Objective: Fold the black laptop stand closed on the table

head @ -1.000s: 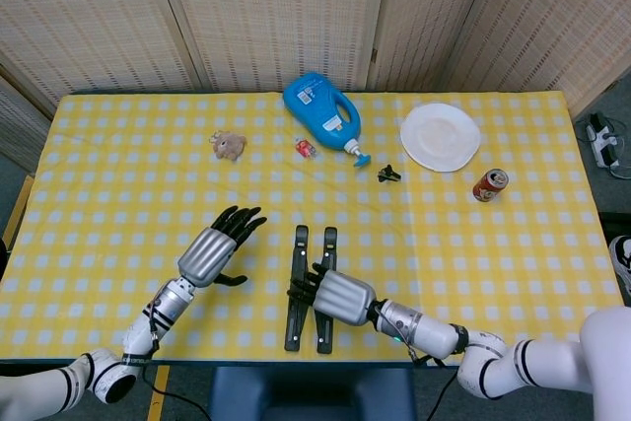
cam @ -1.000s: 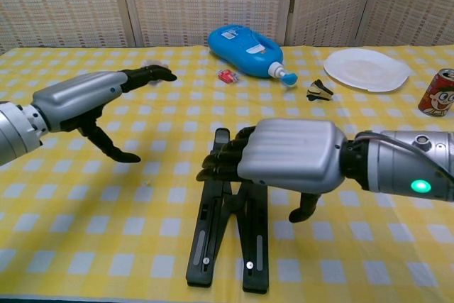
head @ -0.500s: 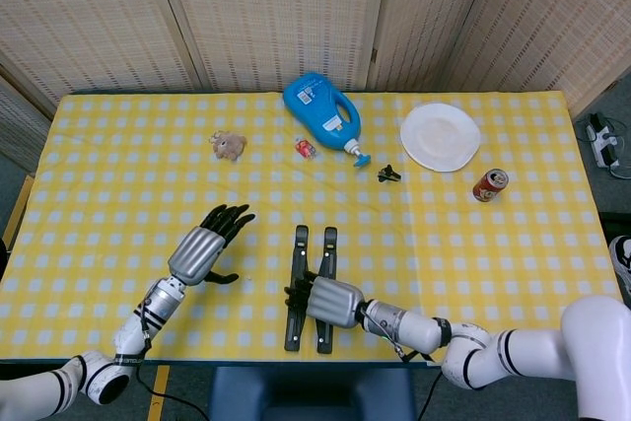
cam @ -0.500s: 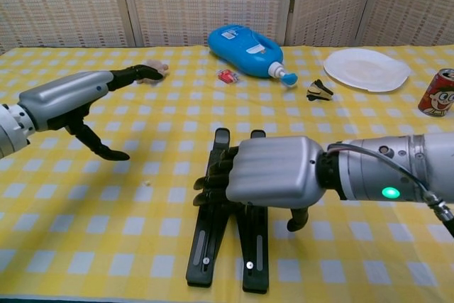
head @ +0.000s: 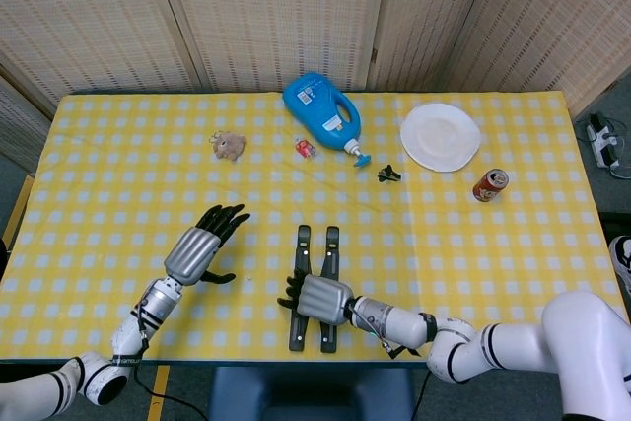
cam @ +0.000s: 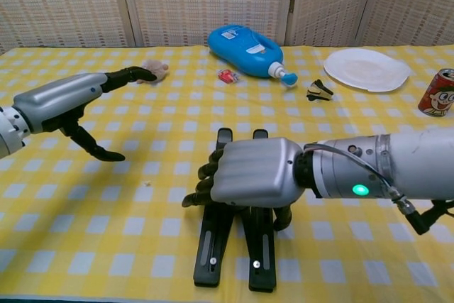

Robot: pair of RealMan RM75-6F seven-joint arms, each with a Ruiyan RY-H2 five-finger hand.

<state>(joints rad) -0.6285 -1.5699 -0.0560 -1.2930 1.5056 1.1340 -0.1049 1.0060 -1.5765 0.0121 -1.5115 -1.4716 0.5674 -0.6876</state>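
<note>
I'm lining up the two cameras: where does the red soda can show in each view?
Head view: red soda can stands right of centre, just below the white plate.
Chest view: the can is at the right edge, cut off by the frame.
Shared landmark: the white plate, beside the can in both.

Worktop point(head: 118, 145): laptop stand point(head: 315, 288) front centre under right hand point(head: 320, 298); left hand point(head: 197, 251) to its left; bottle point(head: 320, 113), plate point(head: 440, 136), can point(head: 490, 184) behind.
</note>
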